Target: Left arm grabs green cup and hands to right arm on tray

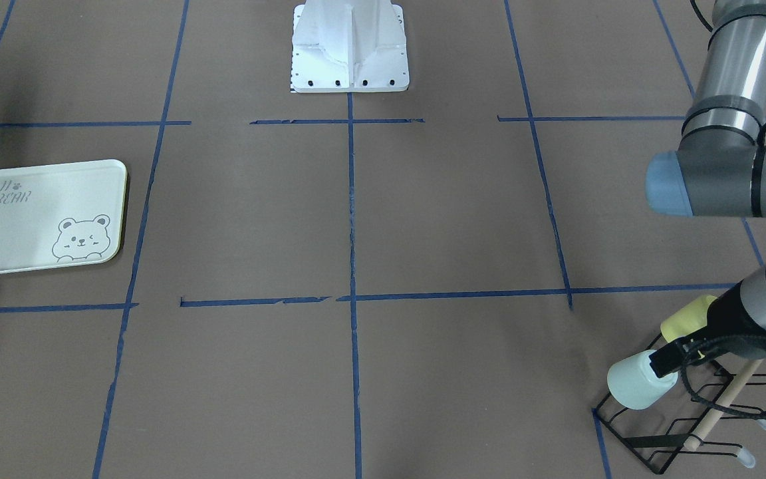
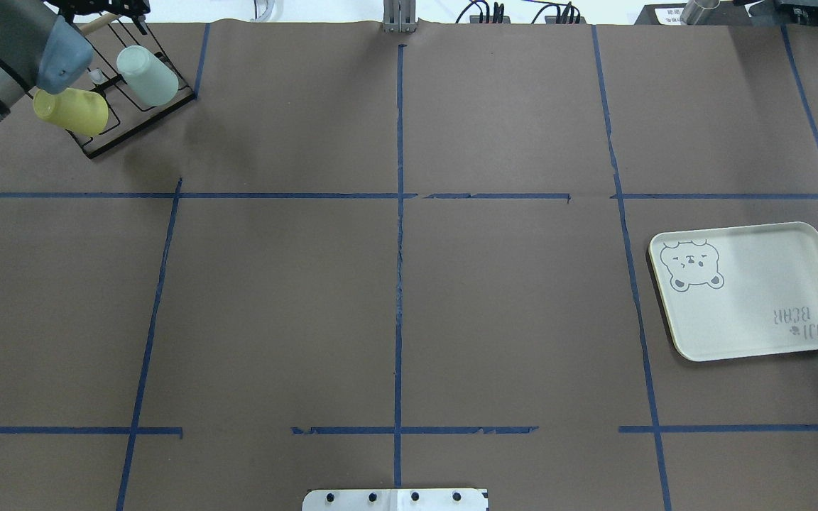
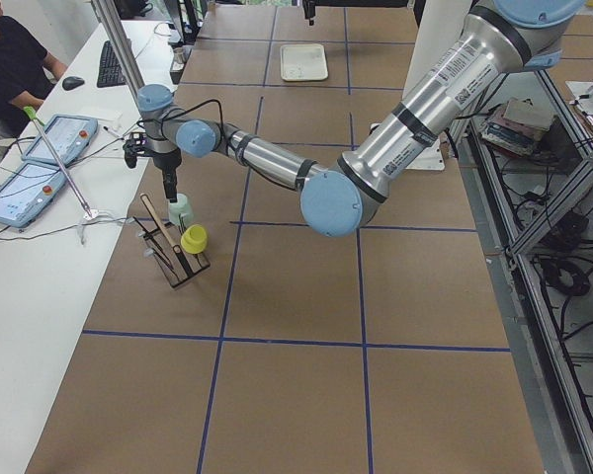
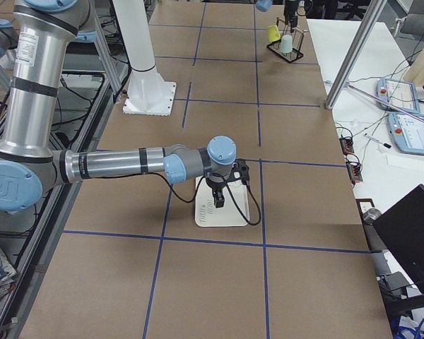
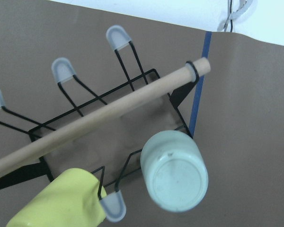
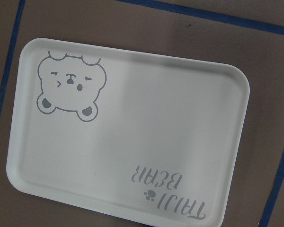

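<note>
The green cup sits upside down and tilted on a peg of a black wire rack. It also shows in the overhead view and, base up, in the left wrist view. My left gripper hovers just above the cup's base. Its fingers are not clear, so I cannot tell if it is open. The tray lies bare at the other end of the table. My right gripper hangs just above the tray. I cannot tell its state.
A yellow cup sits on the same rack beside the green cup. A wooden dowel runs across the rack's top. The white robot base stands at the middle of one table edge. Blue tape lines cross the brown table.
</note>
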Controlling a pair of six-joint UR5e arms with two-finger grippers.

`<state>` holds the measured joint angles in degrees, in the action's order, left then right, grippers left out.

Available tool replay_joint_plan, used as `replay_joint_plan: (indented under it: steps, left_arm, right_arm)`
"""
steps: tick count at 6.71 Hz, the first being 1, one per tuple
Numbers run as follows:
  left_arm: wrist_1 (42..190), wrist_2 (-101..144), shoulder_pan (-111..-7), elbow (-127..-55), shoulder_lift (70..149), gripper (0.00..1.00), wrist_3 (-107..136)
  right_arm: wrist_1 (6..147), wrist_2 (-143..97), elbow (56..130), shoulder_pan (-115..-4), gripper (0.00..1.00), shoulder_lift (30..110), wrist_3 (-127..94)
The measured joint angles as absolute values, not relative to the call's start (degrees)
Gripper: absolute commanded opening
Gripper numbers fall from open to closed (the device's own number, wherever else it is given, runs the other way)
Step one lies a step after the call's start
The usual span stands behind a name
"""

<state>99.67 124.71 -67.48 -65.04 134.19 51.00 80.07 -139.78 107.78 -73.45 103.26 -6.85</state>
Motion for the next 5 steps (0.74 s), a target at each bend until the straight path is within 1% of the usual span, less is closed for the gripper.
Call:
replay_joint_plan:
  steps: [2,5]
  left_arm:
    - [102.6,124.6,-65.8,-61.4,135.3,1.00,51.8]
    - [103.2,124.5,-64.8,-60.8,134.6,0.99,49.7]
  right_arm:
    - [80.1,-139.7,107.8,-72.9,1.00,103.2,-6.9]
    - [80.1,-139.7,107.7,-72.7,1.00,103.2,-6.9]
